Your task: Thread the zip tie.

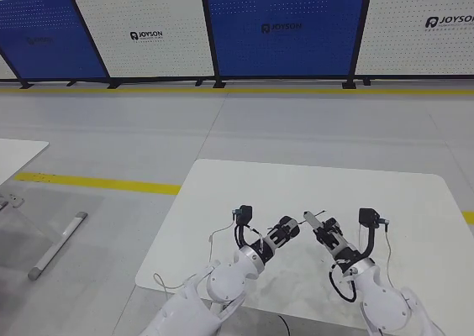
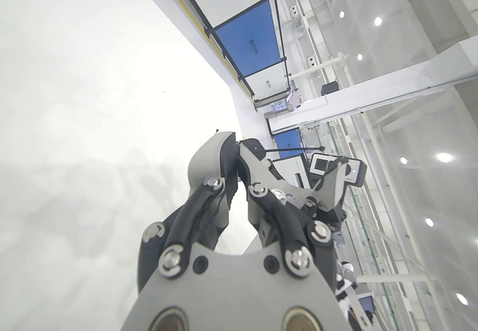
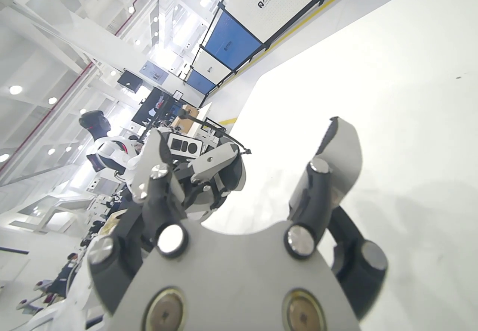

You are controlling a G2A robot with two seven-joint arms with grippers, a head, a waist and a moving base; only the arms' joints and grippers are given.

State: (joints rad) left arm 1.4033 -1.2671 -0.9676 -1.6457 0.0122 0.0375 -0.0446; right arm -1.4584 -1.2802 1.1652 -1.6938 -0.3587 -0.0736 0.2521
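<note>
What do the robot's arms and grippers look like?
The left arm and right arm have white rounded shells with black joints. The left gripper and right gripper have curved silver-grey fingers, black pads, black links and shiny pins. Thin cables loop by wrist cameras.

The left gripper (image 2: pixel 236 155) is hovering over the white table (image 2: pixel 93 86), its fingers pressing together at the tips and pinching a thin black zip tie (image 2: pixel 295 149). The zip tie is sticking straight out from the fingertips (its small knobbed end is sitting just beside the right gripper's open fingers).
</note>
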